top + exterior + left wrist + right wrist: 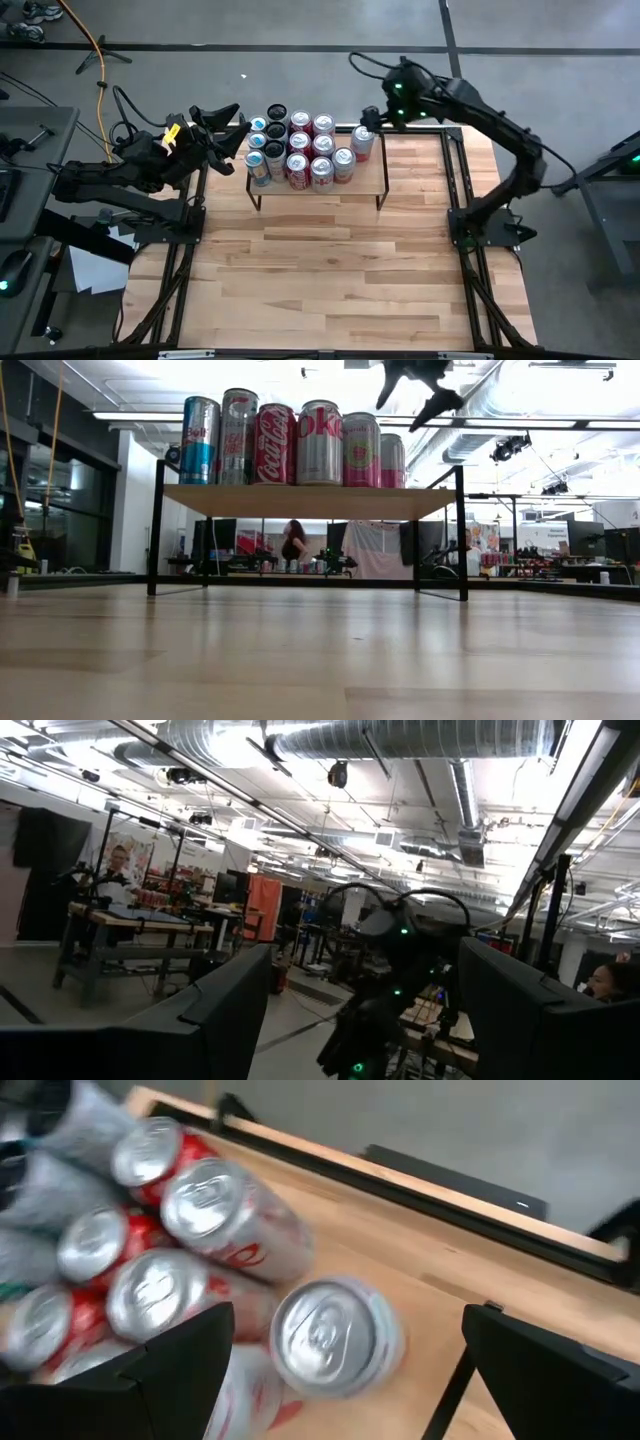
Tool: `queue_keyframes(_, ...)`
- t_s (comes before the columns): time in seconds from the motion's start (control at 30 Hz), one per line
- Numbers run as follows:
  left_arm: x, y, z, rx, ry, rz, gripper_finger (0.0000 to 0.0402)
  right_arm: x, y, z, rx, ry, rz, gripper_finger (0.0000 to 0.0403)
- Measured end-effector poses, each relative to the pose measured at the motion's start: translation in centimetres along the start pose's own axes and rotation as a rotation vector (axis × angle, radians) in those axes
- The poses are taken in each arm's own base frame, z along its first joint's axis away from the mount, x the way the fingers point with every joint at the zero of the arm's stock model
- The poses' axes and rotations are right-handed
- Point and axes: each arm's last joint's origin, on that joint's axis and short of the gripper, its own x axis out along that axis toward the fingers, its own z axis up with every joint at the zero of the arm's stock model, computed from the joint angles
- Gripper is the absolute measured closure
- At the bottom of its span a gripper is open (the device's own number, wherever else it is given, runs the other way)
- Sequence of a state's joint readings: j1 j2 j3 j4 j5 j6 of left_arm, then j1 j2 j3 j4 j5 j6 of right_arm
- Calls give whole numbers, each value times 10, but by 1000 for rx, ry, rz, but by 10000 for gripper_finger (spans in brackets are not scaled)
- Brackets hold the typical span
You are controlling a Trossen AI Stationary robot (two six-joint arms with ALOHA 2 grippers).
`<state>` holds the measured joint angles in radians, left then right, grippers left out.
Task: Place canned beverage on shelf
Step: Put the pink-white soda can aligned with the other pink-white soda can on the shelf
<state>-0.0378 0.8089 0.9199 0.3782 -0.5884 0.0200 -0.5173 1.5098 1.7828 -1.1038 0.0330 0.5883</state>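
The shelf, a wood plank on thin black legs, stands at the table's far middle and also shows in the low view. Several cans stand upright on it in close rows. A pink and silver can stands at the right end of the group. My right gripper hangs open above that can, pointing slantwise down, its fingers on either side of the can top without touching. My left gripper stands open just left of the shelf, tipped upward, with nothing between its fingers.
The near half of the tabletop is bare wood. Black frame rails run along both table sides. Loose papers lie off the table's left side. A person shows in the room far behind the shelf.
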Motion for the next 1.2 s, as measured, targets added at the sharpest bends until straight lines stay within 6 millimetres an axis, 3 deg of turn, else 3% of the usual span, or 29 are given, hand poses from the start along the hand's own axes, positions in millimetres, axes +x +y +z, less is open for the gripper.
queue_keyframes(0.17, 0, 0, 0, 3, 1, 0, 145, 22, 18, 5, 21, 41, -111, 25)
queue_keyframes(0.4, 0, 0, -5, 34, 49, -1, 145, 53, 34, -7, 31, 110, -207, 25)
queue_keyframes(0.83, -1, 0, -6, 76, 61, -2, 145, 67, 34, -14, 41, 123, -338, 26)
queue_keyframes(0.97, -2, 1, -5, 75, 58, -2, 145, 66, 33, -16, -13, 147, -348, 54)
queue_keyframes(1.1, -2, 2, -4, 75, 57, 5, 145, 67, 33, -15, -143, 169, -325, 120)
queue_keyframes(1.2, -2, 2, -4, 72, 54, 26, 145, 67, 31, -12, -284, 195, -290, 128)
